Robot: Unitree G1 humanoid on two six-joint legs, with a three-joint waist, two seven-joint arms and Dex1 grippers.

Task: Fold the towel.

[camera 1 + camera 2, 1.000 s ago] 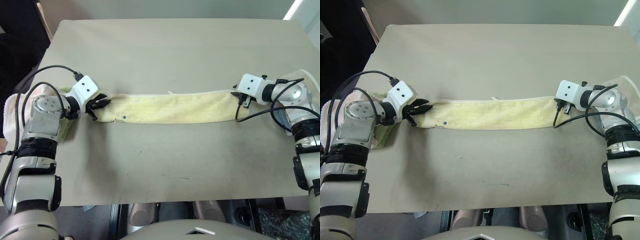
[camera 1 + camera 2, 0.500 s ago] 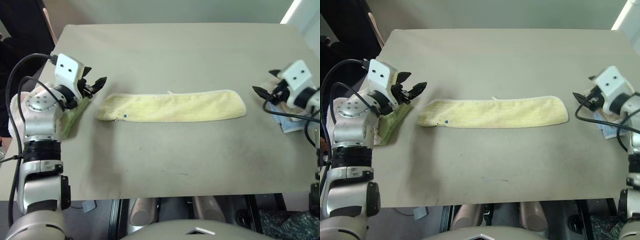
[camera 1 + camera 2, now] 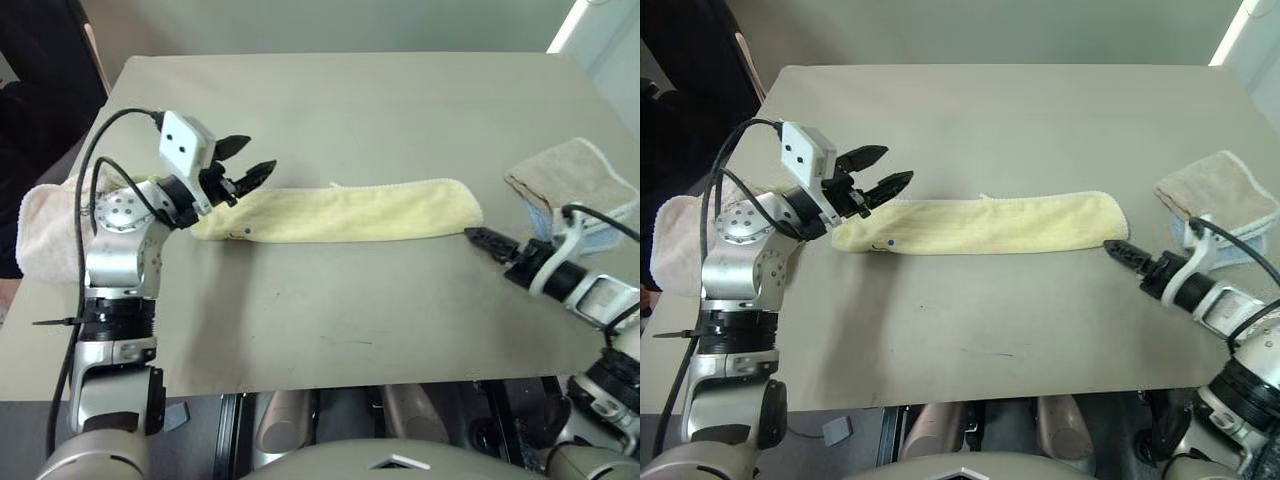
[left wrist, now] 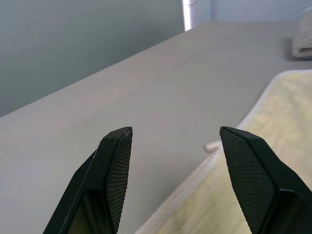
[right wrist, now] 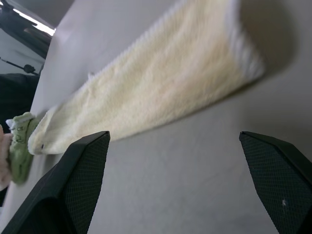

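The pale yellow terry-cloth towel (image 3: pixel 980 224) lies as a long strip, nine to three o'clock. The left gripper (image 3: pixel 878 170) and the right gripper (image 3: pixel 1118 250) stand spread, empty; next, probably, an end-to-end fold, pinching one end.

A plain tan table (image 3: pixel 380 110) carries everything. Across its middle lies the towel (image 3: pixel 350 212), pale yellow, folded into a long narrow strip running left to right, flat on the surface, with a small dark mark near its left end. At the right edge rests a folded beige towel (image 3: pixel 568 176) (something pale blue shows beneath it). At the left edge a pinkish towel (image 3: pixel 678 245) hangs partly over the side.
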